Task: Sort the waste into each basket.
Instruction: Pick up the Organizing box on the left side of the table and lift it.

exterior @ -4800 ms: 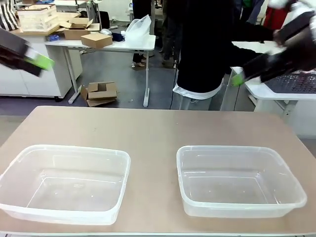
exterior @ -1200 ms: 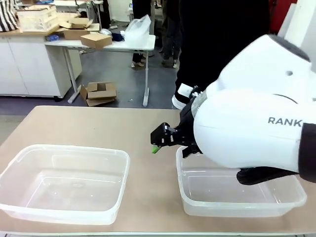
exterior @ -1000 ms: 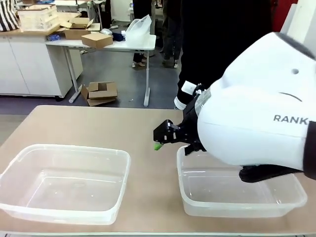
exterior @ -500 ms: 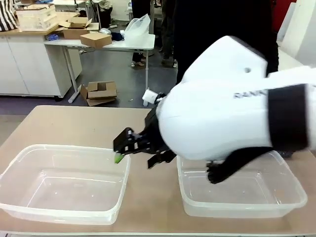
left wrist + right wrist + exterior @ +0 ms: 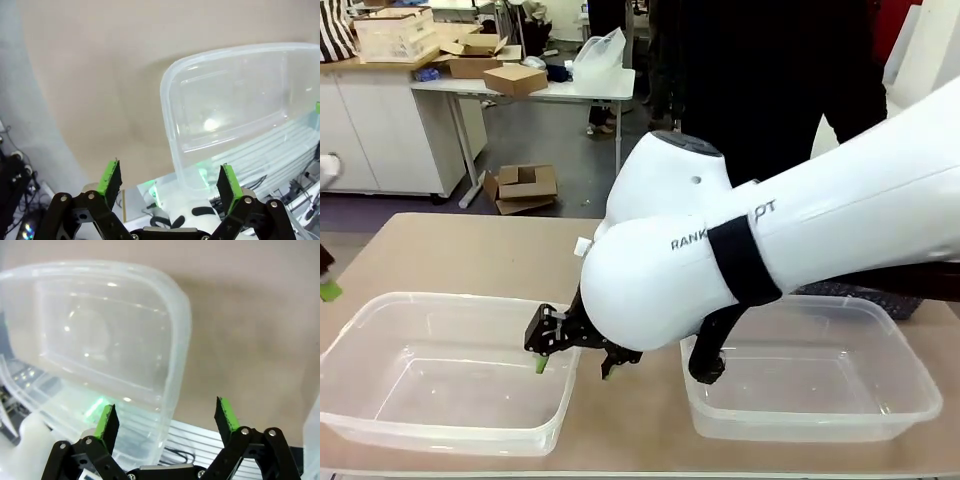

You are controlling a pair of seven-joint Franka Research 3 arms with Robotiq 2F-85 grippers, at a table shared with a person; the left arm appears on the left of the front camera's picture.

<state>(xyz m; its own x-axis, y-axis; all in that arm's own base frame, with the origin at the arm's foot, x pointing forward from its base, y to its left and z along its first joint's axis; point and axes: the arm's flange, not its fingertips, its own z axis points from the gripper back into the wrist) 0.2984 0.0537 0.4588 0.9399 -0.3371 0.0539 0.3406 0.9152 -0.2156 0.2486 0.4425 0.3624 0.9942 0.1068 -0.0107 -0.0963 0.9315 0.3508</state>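
Observation:
Two clear plastic baskets sit on the tan table, the left basket (image 5: pixel 380 300) and the right basket (image 5: pixel 895 330), both empty. The waste is out of view. My right arm reaches across the middle, and its gripper (image 5: pixel 573 362) hangs open low over the left basket's right rim. In the right wrist view that gripper (image 5: pixel 166 419) is open with nothing between its pads, above the basket's corner (image 5: pixel 180 305). A green pad of my left gripper (image 5: pixel 328 290) pokes in at the far left edge. The left wrist view shows this gripper (image 5: pixel 169 180) open and empty, with a basket (image 5: pixel 170 85) beyond it.
A person in dark clothes (image 5: pixel 770 70) stands at the far side of the table. Bare tabletop (image 5: pixel 450 250) lies behind the left basket and between the two. My right arm's big white body (image 5: pixel 720 270) covers the table's middle and part of the right basket.
My right arm has swung left from beyond the right basket's far side to the left basket's right rim and dropped lower. A pad of my left gripper has come in at the left edge.

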